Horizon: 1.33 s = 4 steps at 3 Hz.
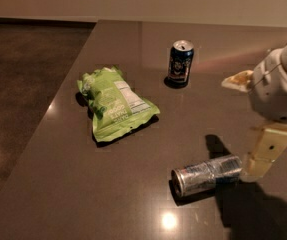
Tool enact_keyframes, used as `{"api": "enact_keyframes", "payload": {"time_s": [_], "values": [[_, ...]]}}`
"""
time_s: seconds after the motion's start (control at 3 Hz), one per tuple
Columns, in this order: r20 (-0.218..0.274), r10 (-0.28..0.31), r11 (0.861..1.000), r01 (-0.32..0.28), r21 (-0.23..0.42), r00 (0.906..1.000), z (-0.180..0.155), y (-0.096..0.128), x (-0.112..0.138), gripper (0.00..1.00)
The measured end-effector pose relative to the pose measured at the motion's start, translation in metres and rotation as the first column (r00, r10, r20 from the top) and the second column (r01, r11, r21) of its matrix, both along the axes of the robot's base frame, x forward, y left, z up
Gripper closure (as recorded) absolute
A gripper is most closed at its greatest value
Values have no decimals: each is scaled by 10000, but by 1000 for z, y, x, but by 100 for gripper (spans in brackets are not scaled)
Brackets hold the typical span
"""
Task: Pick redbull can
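Note:
The redbull can [208, 173] lies on its side on the dark table [58, 184], at the front right, its silver top facing left. My gripper [240, 126] hangs at the right, just above and to the right of the can. It is open and empty. One cream finger [265, 151] reaches down next to the can's right end; I cannot tell if it touches. The other finger [238, 80] points left, higher up.
A shorter dark navy can [181, 61] stands upright at the back middle. A green chip bag [115, 103] lies flat left of centre. The table's left edge runs diagonally, with brown floor [18, 84] beyond it.

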State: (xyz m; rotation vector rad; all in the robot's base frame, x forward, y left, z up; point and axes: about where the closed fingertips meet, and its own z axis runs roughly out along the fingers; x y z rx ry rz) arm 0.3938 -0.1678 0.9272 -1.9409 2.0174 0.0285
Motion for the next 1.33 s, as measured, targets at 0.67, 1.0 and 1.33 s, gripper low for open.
{"api": "enact_keyframes", "payload": {"time_s": [0.67, 1.0, 1.33], "values": [[-575, 2001, 9773, -2034, -584, 9781, -47, 25, -21, 0], [-873, 2624, 9588, -2699, -890, 9610, -66, 31, -28, 0], [-1144, 2941, 9443, -3070, -1188, 9489, -78, 38, -32, 19]]}}
